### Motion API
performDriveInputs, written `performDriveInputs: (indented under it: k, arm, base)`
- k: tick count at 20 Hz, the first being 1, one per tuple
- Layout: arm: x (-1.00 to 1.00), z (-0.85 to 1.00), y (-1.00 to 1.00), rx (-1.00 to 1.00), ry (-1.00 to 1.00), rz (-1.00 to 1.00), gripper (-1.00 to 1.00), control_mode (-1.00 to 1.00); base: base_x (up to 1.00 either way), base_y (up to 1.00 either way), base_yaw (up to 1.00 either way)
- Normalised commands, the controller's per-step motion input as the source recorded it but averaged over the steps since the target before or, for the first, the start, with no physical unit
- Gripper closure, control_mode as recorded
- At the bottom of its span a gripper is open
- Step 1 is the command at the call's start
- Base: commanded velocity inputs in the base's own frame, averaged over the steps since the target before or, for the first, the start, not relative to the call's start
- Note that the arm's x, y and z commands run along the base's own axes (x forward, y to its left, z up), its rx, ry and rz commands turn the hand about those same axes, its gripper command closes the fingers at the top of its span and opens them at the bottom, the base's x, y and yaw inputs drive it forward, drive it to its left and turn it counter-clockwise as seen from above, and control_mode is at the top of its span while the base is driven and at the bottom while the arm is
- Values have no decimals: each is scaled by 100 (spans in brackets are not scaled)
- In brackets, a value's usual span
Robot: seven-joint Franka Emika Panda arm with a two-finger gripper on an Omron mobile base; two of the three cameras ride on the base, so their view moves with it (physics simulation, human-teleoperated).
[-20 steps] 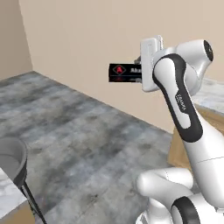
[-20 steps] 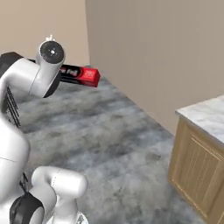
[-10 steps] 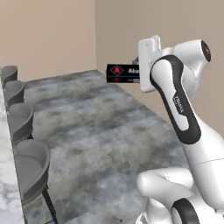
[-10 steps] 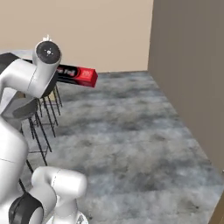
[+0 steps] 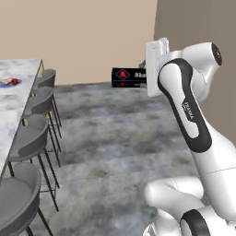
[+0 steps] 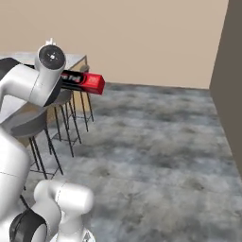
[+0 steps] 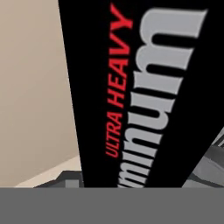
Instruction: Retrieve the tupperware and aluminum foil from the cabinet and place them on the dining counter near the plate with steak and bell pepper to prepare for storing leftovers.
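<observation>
The aluminum foil, a slim black box with a red triangle logo and a red end, hangs level in the air at about shoulder height of the arm. My gripper is shut on its middle, and the white hand covers the fingers. Up close in the hand view, the foil's black face carries red and grey lettering. The dining counter's marble top runs along the left, with a small plate of red food on it. The tupperware and the cabinet are out of view.
Several grey round stools line the counter's near side, seen also as stools on thin dark legs. Grey mottled floor spreads ahead to a beige wall. A darker wall stands on the right.
The whole picture has swung as the base turned: the stools and the dining counter have come into view at the left. The foil stays held in the same pose.
</observation>
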Motion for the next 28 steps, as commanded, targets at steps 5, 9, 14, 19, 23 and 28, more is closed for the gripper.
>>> performDriveInputs:
  k: [5, 9, 14, 19, 23, 28]
  arm:
    - [0, 0, 0, 0, 0, 0, 100, 100]
    - [0, 0, 0, 0, 0, 0, 100, 100]
    - [0, 0, 0, 0, 0, 0, 100, 100]
    - [0, 0, 0, 0, 0, 0, 100, 100]
    - [0, 0, 0, 0, 0, 0, 100, 100]
    - [0, 0, 0, 0, 0, 0, 100, 100]
  base:
    - [100, -71, 48]
    - [100, -69, 49]
    - [100, -61, 49]
    - [100, -56, 50]
    - [100, -67, 48]
    - [100, -73, 46]
